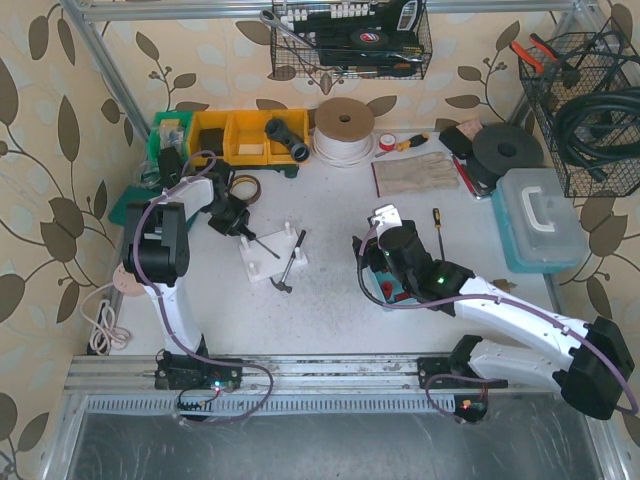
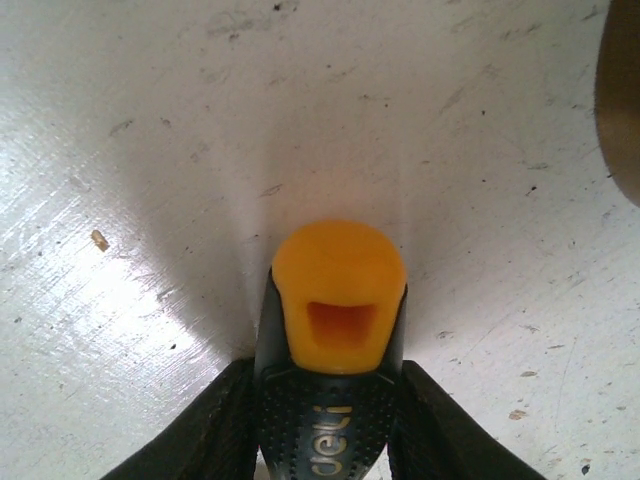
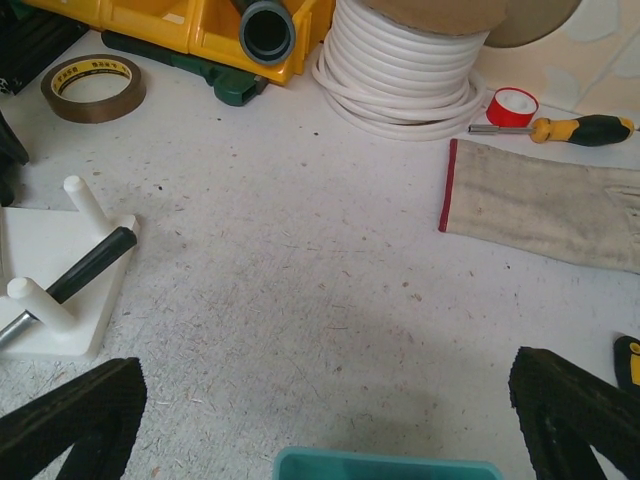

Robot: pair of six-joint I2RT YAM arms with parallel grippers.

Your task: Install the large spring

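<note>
The left gripper was shut tight on a screwdriver pointing right at the white peg block just beside it, the right gripper gaped empty farther off, and no spring showed.

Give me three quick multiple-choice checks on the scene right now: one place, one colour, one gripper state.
1. Where does the brown tape roll lie?
A) on the white peg fixture
B) on the table by the yellow bins
C) on the cloth

2. What colour is the end cap of the handle in the left gripper?
A) blue
B) white
C) orange

3. The right gripper is:
A) open, holding nothing
B) shut on a spring
C) shut on a screwdriver

Answers:
1. B, the right wrist view shows it flat on the table in front of the bins.
2. C, the left wrist view shows an orange cap above the black grip.
3. A, its fingers stand wide apart over bare table.
</note>
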